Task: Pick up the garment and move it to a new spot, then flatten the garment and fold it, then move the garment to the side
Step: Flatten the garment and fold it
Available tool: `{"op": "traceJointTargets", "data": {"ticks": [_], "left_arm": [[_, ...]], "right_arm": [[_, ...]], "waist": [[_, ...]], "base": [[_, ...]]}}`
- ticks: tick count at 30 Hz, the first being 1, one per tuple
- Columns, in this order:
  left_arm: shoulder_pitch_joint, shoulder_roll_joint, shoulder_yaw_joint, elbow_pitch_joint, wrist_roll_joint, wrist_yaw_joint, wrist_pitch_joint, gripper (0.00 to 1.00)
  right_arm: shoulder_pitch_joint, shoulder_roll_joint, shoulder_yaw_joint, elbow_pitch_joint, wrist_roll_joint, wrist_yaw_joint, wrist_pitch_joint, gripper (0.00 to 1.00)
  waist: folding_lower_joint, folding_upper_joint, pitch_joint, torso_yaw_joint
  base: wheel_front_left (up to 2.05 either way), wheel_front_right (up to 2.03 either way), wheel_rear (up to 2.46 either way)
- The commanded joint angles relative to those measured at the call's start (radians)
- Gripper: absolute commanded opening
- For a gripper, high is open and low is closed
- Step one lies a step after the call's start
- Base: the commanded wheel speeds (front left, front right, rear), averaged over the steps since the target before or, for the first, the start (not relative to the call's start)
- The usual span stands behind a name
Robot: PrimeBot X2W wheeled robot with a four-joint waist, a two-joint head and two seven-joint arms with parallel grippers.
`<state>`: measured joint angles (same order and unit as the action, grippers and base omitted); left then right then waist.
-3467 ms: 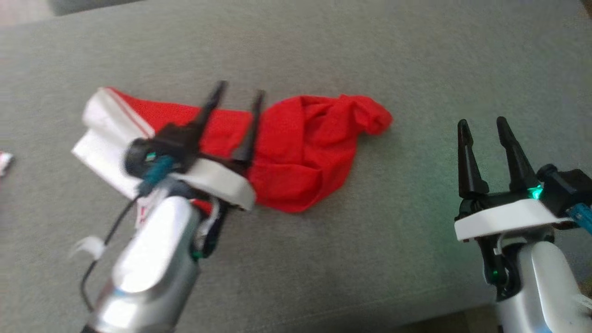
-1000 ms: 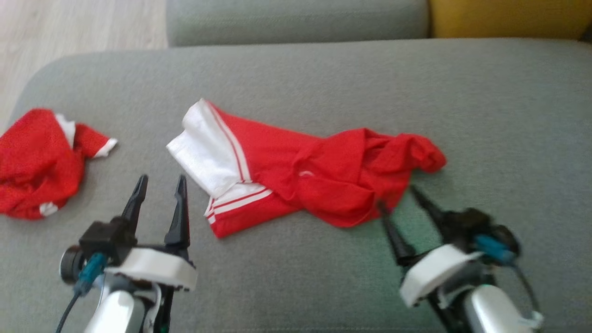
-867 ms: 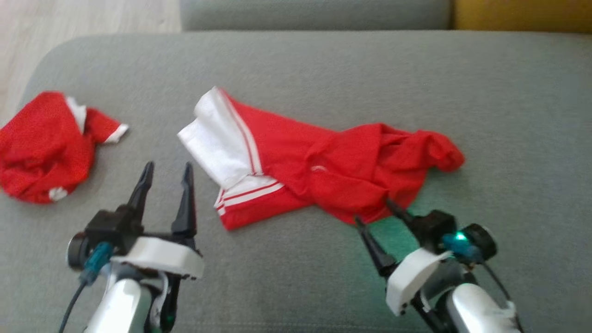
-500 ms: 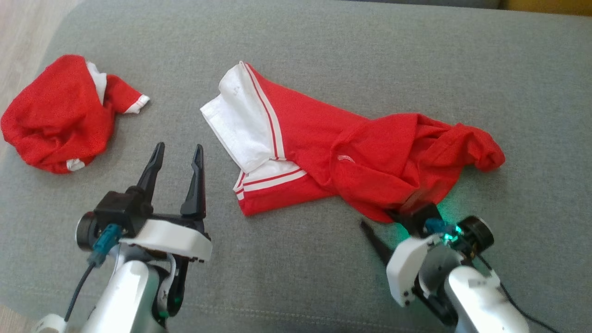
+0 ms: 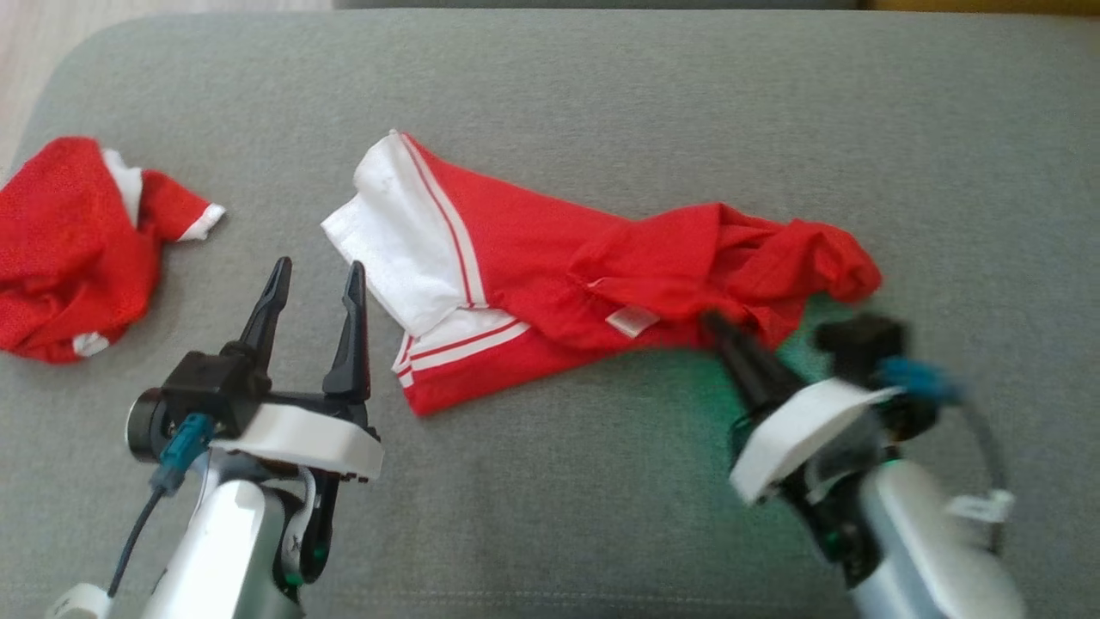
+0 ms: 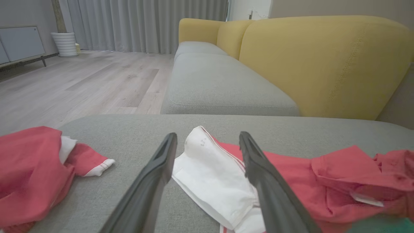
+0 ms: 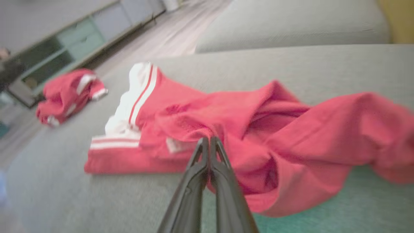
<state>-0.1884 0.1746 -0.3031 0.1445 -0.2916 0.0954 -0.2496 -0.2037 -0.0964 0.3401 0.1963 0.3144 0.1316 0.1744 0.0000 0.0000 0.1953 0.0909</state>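
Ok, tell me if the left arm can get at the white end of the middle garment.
Probably yes. The left gripper is open, and just bare cushion lies between it and the white end of the garment.

- A wide grey cushion (image 5: pixel 601 77) lies under everything, and its far left corner is rounded.
- A crumpled red cloth (image 5: pixel 69 249) with white trim lies at the cushion's left end.
- Beyond the cushion stands a sofa with grey seats (image 6: pixel 220 84) and a yellow back (image 6: pixel 323 64).
- A pale wood floor (image 6: pixel 81 84) runs back to grey curtains (image 6: pixel 145 22).
- A white ribbed pot (image 6: pixel 66 43) and a low cabinet (image 6: pixel 21 42) stand near the curtains.
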Motion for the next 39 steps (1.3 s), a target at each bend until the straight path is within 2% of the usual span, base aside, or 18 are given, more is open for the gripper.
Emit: {"op": "traceJointTargets", "data": {"ticks": [1,7,12,18,19,21,27,34,39], "left_arm": [[-0.024,0.012,0.049,-0.035,0.011,-0.004,-0.012,1.00],[-0.021,0.012,0.049,-0.037,0.018,-0.011,-0.012,1.00],[-0.026,0.011,0.044,-0.036,0.021,-0.017,-0.012,1.00],[-0.032,0.010,0.041,-0.034,0.023,-0.020,-0.012,1.00],[-0.033,0.011,0.041,-0.034,0.023,-0.021,-0.012,1.00],[-0.033,0.012,0.041,-0.033,0.023,-0.022,-0.012,1.00],[-0.022,0.016,0.047,-0.027,0.022,-0.018,-0.012,1.00],[0.013,0.017,0.059,-0.030,0.016,-0.004,-0.012,1.00],[0.036,0.024,0.060,-0.029,0.014,0.002,-0.012,1.00]], "right_arm": [[0.009,0.021,-0.045,-0.072,0.053,-0.001,-0.011,0.00],[0.044,0.044,-0.264,-0.110,0.251,-0.001,0.002,0.00],[0.051,0.046,-0.424,-0.013,0.361,-0.001,-0.036,0.00],[0.055,0.046,-0.479,0.119,0.369,-0.001,-0.032,0.00],[0.055,0.046,-0.477,0.138,0.371,-0.001,-0.033,0.04],[0.054,0.046,-0.467,0.166,0.374,-0.001,-0.039,1.00],[0.047,0.046,-0.421,0.128,0.317,-0.001,-0.119,1.00],[0.061,0.032,-0.390,-0.075,0.048,-0.001,-0.180,1.00],[0.092,0.018,-0.336,-0.208,-0.123,-0.001,-0.169,1.00]], "waist": [[0.0000,0.0000,-0.007,-0.017],[0.0000,0.0000,-0.009,-0.045],[0.0000,0.0000,-0.004,-0.055],[0.0000,0.0000,0.005,-0.058],[0.0000,0.0000,0.007,-0.058],[0.0000,0.0000,0.008,-0.060],[0.0000,0.0000,-0.008,-0.071],[0.0000,0.0000,-0.046,-0.083],[0.0000,0.0000,-0.072,-0.085]], "base": [[0.00,0.00,0.00],[0.00,0.00,0.00],[0.00,0.00,0.00],[0.00,0.00,0.00],[0.00,0.00,0.00],[0.00,0.00,0.00],[0.00,0.00,0.00],[0.00,0.00,0.00],[0.00,0.00,0.00]]}}
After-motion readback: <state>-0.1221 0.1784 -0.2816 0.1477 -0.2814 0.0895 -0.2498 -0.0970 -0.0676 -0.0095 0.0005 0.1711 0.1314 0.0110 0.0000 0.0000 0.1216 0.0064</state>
